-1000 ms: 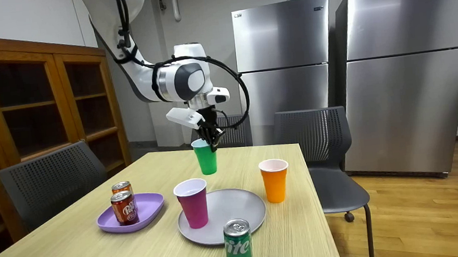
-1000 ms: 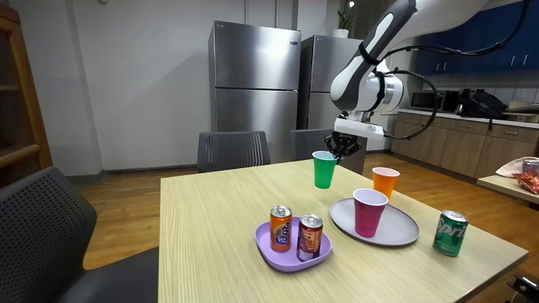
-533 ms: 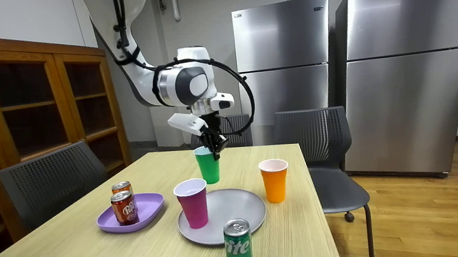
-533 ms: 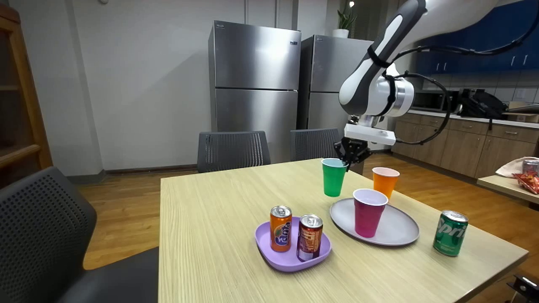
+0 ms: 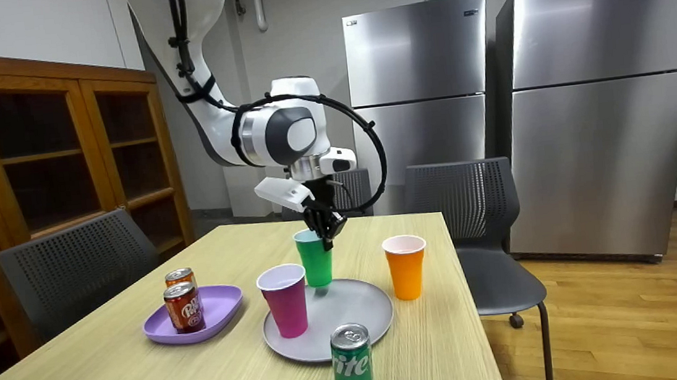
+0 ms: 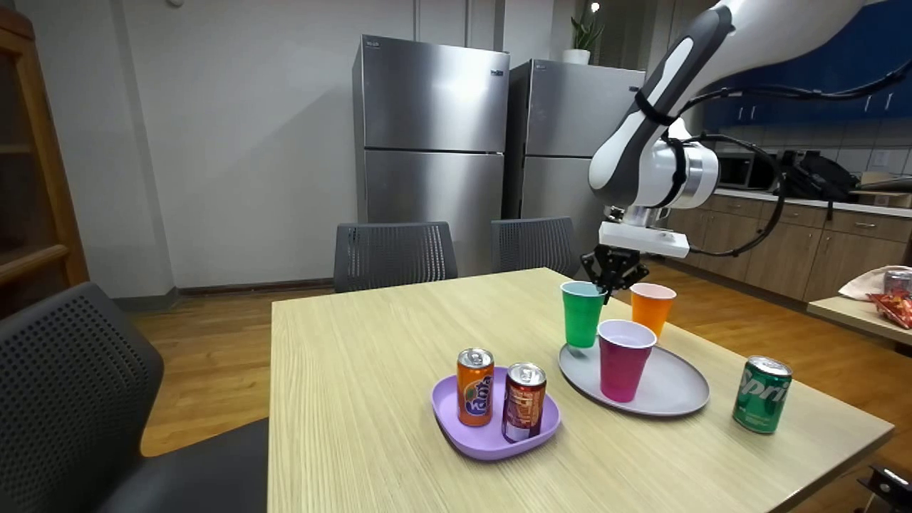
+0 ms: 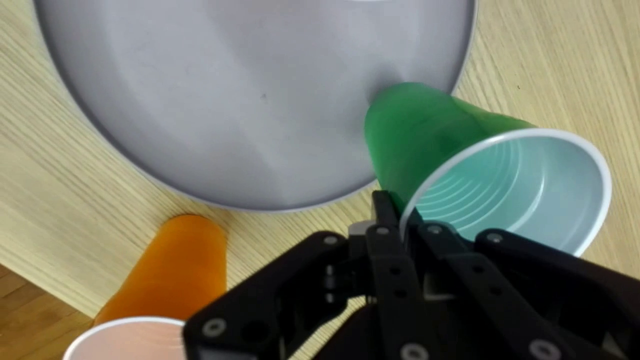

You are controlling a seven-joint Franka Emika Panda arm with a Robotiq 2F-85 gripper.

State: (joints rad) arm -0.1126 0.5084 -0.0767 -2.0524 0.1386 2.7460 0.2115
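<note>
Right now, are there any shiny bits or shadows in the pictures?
Yes: in an exterior view, a bright white glare spot shines on the top door of a silver fridge; in the wrist view, a soft shadow darkens the gray plate beside the foot of the green cup, and a white streak gleams inside that cup.

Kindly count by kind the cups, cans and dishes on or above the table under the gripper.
Cups: 3 (green cup, magenta cup, orange cup)
Cans: 3 (Fanta can, red-brown can, Sprite can)
Dishes: 2 (grey plate, purple tray)
Total: 8
</note>
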